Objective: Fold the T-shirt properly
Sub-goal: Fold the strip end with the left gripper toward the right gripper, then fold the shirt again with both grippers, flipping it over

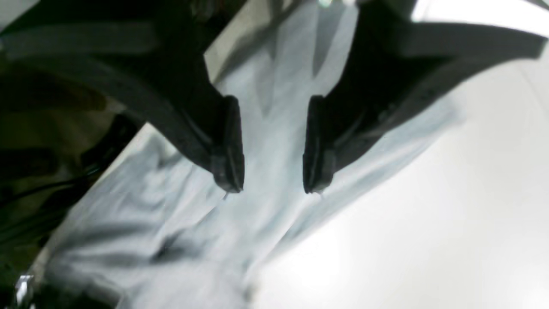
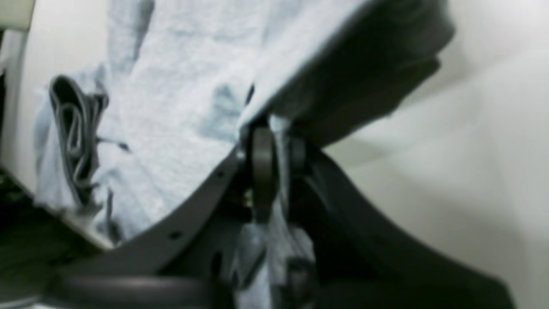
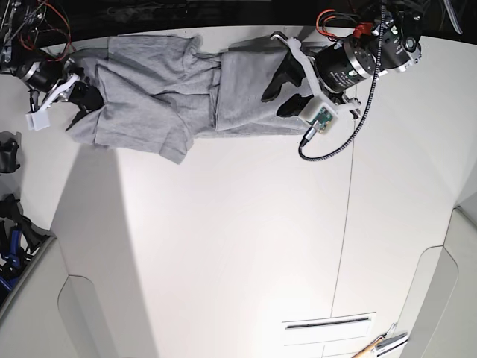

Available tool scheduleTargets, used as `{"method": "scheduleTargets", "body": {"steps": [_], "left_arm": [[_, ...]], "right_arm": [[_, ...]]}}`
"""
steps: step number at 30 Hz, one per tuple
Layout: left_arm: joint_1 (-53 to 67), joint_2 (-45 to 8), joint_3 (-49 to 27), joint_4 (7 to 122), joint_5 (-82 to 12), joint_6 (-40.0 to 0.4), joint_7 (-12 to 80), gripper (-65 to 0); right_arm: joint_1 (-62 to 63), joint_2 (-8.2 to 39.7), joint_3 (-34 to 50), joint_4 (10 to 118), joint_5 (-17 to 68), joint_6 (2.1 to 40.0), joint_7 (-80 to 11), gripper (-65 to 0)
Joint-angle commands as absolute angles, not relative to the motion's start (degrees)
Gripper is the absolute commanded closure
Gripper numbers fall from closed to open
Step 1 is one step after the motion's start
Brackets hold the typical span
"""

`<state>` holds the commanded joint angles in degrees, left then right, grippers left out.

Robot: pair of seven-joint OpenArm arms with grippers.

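Observation:
The grey T-shirt [image 3: 156, 89] lies crumpled along the table's far edge, plain side up, with no lettering in view. My left gripper [image 3: 274, 101] hovers open over the shirt's right part. In the left wrist view its jaws [image 1: 273, 180] stand wide apart with the shirt [image 1: 171, 206] beneath and nothing between them. My right gripper [image 3: 83, 104] is at the shirt's left end. In the right wrist view it [image 2: 279, 143] is shut on a fold of the shirt [image 2: 171, 107], and the pinched cloth hangs through the jaws.
The white table [image 3: 238, 224] stretches toward the near side, with a seam line [image 3: 344, 224] down its right part. A black cable [image 3: 328, 145] loops from the left arm. Tools [image 3: 380, 344] lie at the near right edge. Dark gear [image 3: 11, 246] sits off the table's left side.

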<state>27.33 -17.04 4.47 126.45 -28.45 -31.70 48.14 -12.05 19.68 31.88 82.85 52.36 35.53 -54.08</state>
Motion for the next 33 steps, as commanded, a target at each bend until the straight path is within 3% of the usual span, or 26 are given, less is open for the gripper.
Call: {"method": "scheduleTargets", "body": {"steps": [5,10,18,27,33], "left_arm": [[28.67,-17.04,4.47,126.39,-23.07,-30.55,49.98,-23.1],[32.03,-17.10,4.47,125.71,-15.35,-24.32,48.95,-23.1],[33.63,-16.47,4.49,110.67,-15.16,-24.03,44.40,-23.1],[33.10,-13.98,4.47,107.85,-17.34,-24.67,44.36,-23.1],[32.03,-14.00,4.47,107.85,-18.02,-24.67,44.40,-23.1]], "right_arm": [[-6.46,24.84,31.92,82.91,52.25,34.68,-56.03,0.0],[-3.20,26.48,31.86,88.36,56.69,34.89,-59.42,0.0],[-3.64,16.32,26.92,108.33,55.18,34.72,-60.31,0.0],[-3.66,5.72,-3.03,110.15,46.59,34.26,-60.20,0.0],[-3.68,5.23,-21.47,109.25,37.54,34.26,-59.77,0.0]]}}
